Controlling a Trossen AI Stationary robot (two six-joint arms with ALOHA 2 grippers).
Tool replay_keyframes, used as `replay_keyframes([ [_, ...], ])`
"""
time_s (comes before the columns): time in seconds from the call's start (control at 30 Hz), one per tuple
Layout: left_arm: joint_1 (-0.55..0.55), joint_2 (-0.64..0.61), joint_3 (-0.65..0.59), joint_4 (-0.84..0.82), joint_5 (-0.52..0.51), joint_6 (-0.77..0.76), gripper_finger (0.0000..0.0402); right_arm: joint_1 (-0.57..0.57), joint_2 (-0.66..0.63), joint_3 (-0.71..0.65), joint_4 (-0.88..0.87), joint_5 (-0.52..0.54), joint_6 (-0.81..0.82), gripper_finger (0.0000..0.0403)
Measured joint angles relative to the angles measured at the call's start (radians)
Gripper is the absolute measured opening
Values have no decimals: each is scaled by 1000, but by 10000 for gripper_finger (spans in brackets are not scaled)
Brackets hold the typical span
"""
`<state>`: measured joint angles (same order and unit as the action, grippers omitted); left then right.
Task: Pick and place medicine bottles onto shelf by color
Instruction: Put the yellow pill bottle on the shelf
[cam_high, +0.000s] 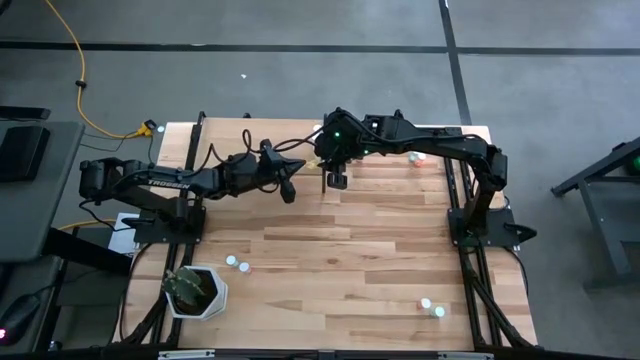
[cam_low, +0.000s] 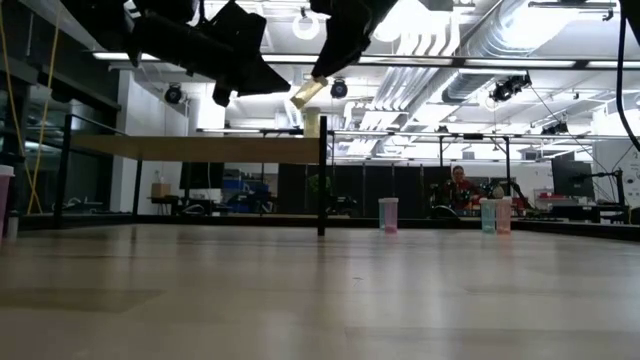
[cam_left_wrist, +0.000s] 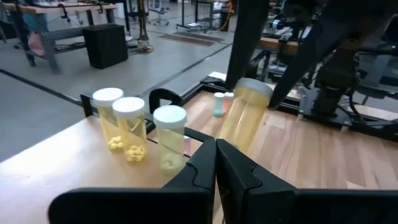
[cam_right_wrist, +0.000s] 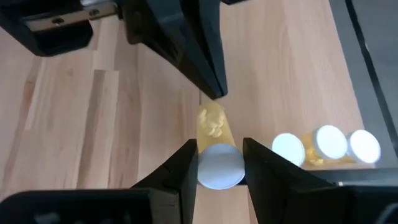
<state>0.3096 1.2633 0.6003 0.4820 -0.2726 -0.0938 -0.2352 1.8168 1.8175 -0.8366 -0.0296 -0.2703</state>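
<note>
My right gripper (cam_right_wrist: 219, 163) is shut on a yellow medicine bottle (cam_left_wrist: 247, 119) with a white cap. It holds the bottle above the near right corner of the light-wood shelf (cam_left_wrist: 56, 165). Three more yellow medicine bottles (cam_left_wrist: 134, 129) stand in a row on their bases on the shelf board; their white caps (cam_right_wrist: 328, 143) show in the right wrist view. My left gripper (cam_left_wrist: 216, 167) is shut and empty. It is a little higher than the shelf's top, and its tips (cam_right_wrist: 214, 90) point at the held bottle's base from a little way off. My right gripper pinches the yellow bottle at its white cap end (cam_right_wrist: 219, 168), one finger on each side of the cap. The fingers slant down from the table's right. The bottle is tilted, cap uppermost and base pointing down and away from the fingers, and hangs clear of the shelf board (cam_low: 308, 93).
Other small bottles stand on the table: two at the front left (cam_high: 237, 264), two at the front right (cam_high: 431, 306), two pink and teal ones at the back right (cam_high: 416, 157). A white pot with a green plant (cam_high: 195, 292) stands in the near left corner. Black shelf posts (cam_low: 322, 190) rise beside the arms.
</note>
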Motion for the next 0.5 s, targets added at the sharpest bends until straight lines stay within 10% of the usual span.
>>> replay_keyframes([
  [0.5, 1, 0, 0, -14, 22, -8, 0, 0, 0, 0, 43, -29, 0, 103],
])
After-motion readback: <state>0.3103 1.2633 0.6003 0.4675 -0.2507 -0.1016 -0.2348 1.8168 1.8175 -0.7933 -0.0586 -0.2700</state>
